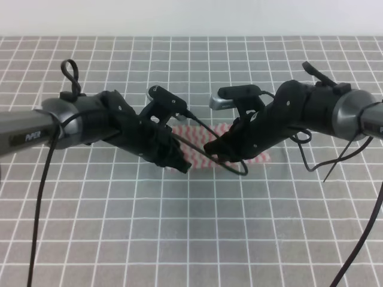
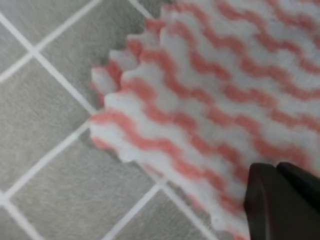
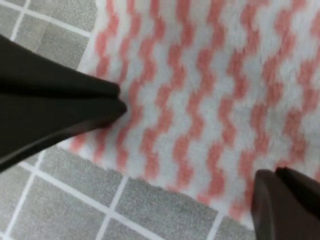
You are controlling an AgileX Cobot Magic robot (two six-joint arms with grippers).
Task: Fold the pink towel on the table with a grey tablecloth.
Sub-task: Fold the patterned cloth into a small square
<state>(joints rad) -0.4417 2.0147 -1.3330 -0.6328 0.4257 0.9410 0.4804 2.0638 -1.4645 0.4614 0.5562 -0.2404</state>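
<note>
Pink towel (image 1: 200, 152) lies flat on the grey gridded tabletop (image 1: 179, 239), mid-scene, mostly hidden under both arms in the high view. Left claw (image 1: 177, 160) sits low at the towel's near-left edge; only one dark fingertip (image 2: 280, 200) shows in its wrist view, so can't tell if it's wide or narrow. Right claw (image 3: 190, 145) is wide, its fingers (image 3: 60, 100) straddling striped cloth near the near edge, nothing held.

Risks, as I judge them:
- Thin cloth: fingers may close on air or snag the tablecloth w/ the towel.
- Uneven pinch L vs R means a skewed fold.
- Arms are close together, so cables or claws may clash.
- Wavy left edge (image 2: 107, 107) already shows layers; may grab only one.
</note>
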